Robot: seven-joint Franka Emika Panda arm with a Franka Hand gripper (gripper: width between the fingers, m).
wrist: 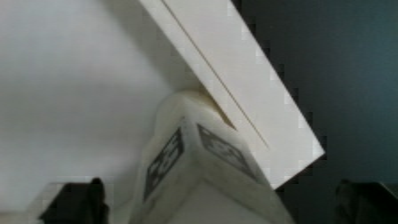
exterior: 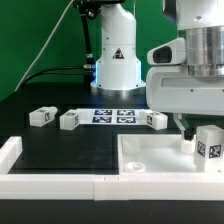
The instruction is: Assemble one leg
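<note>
A leg (exterior: 207,147), a small white block with a black-and-white tag, stands upright in the white tray-like panel (exterior: 150,160) at its corner toward the exterior view's right. My gripper (exterior: 196,128) hangs right over this leg. In the wrist view the leg (wrist: 214,165) sits between my two dark fingers (wrist: 75,202), with a gap on each side, so the gripper (wrist: 217,208) is open and not touching it. The panel's raised rim (wrist: 231,70) runs diagonally past the leg. Three more legs (exterior: 41,116) (exterior: 70,119) (exterior: 156,120) lie on the black table.
The marker board (exterior: 113,116) lies on the table between the loose legs. Long white border bars (exterior: 50,180) run along the front and the exterior view's left. The arm's white base (exterior: 115,60) stands at the back.
</note>
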